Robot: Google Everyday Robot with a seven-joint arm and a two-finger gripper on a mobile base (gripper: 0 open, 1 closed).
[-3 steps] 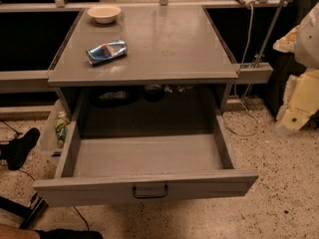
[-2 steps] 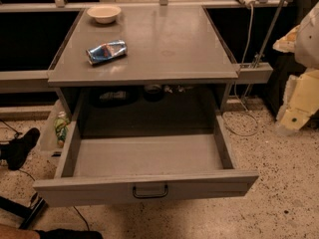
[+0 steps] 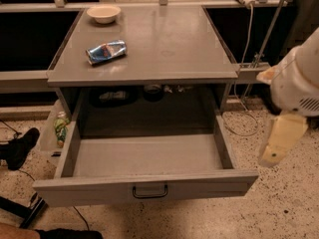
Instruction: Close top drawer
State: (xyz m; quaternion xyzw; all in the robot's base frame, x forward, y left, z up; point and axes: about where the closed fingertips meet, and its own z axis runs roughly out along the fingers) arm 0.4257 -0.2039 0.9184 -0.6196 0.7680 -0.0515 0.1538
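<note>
The top drawer (image 3: 144,156) is a wide grey metal tray pulled far out of the grey cabinet, and nothing lies in it. Its flat front panel (image 3: 89,189) faces me, with a small dark pull handle (image 3: 149,191) at its centre. My gripper (image 3: 280,141) shows as a cream part hanging below the white arm (image 3: 299,76) at the right. It hovers above the floor, just right of the drawer's right front corner and apart from it.
On the cabinet top (image 3: 169,44) lie a crushed blue can (image 3: 105,51) and a white bowl (image 3: 103,13). Dark items sit in the recess behind the drawer. A green bottle (image 3: 61,128) lies left of the cabinet. A black shoe (image 3: 20,146) and cables lie on the speckled floor.
My arm and gripper have moved down and left, closer to the drawer's right front corner. The drawer has not moved.
</note>
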